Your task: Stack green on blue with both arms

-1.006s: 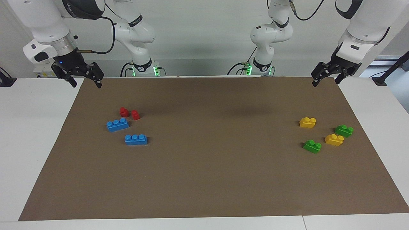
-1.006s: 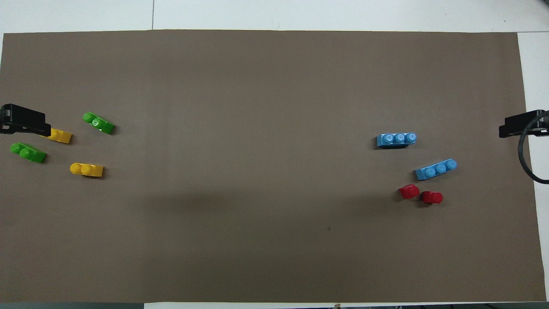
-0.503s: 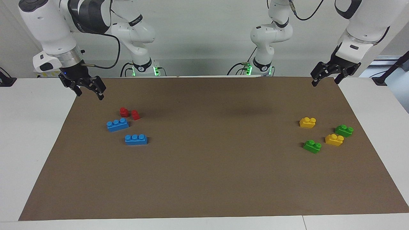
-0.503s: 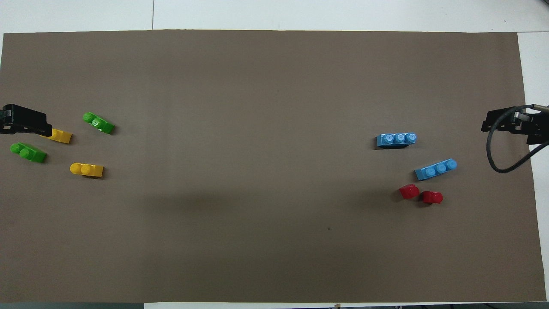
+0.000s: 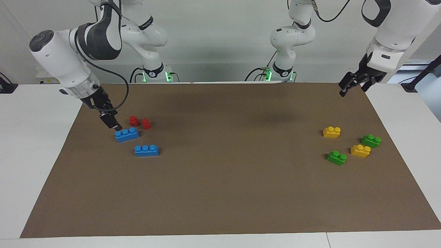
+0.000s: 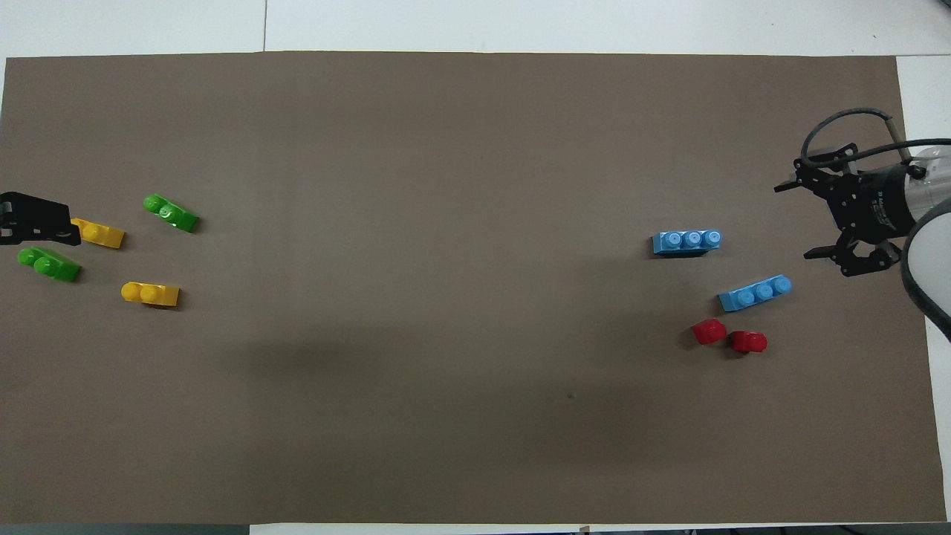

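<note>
Two blue bricks lie toward the right arm's end, one nearer to the robots than the other. Two green bricks lie toward the left arm's end, also seen from overhead. My right gripper hangs open and empty, well above the mat, near the blue bricks. Open and holding nothing, my left gripper waits high over the middle of the mat's left edge.
Two yellow bricks sit among the green ones. Two small red bricks stand beside the nearer blue brick. A brown mat covers the white table.
My right arm has swung down from the middle of the mat's right edge toward the blue bricks, turning its wrist. The left gripper has shifted slightly. No brick has moved.
</note>
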You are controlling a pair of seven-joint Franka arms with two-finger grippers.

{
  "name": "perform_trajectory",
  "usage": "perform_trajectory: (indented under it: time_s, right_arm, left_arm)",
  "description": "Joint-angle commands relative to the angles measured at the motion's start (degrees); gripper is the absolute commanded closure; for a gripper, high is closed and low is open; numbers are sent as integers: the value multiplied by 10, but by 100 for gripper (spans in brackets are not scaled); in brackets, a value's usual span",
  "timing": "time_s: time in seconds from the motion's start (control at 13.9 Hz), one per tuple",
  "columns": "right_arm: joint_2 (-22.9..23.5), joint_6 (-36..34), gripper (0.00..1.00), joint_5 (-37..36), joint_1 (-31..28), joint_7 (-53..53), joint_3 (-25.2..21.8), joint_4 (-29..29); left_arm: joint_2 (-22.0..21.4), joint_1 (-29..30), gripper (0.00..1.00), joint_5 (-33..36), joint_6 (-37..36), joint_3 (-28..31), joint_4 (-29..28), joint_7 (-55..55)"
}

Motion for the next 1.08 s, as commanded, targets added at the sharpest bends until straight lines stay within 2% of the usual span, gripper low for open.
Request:
perform_trajectory:
  time_s: [0.0, 0.14, 0.29, 0.57, 0.72, 1.01]
  right_arm:
    - [43, 3, 4, 60, -33, 35, 2, 9]
    - [63, 3, 4, 102, -42, 46, 2, 9]
    - [71, 1, 4, 108, -41, 67, 2, 0]
    - [104, -4, 4, 115, -41, 80, 3, -3]
    - [123, -6, 3, 116, -45, 78, 3, -3]
    - [146, 7, 3, 136, -41, 74, 3, -3]
  left_arm:
    - [-42, 12, 0, -5, 51, -3, -87, -76]
    - [-35, 14, 0, -9, 80, -2, -105, -149]
    - [-18, 33, 0, -27, 110, -2, -118, -204]
    - [57, 35, 0, -37, 197, -2, -112, -358]
    - [91, 35, 0, -37, 232, -2, -106, -390]
    - [166, 35, 0, -36, 246, -2, -64, -406]
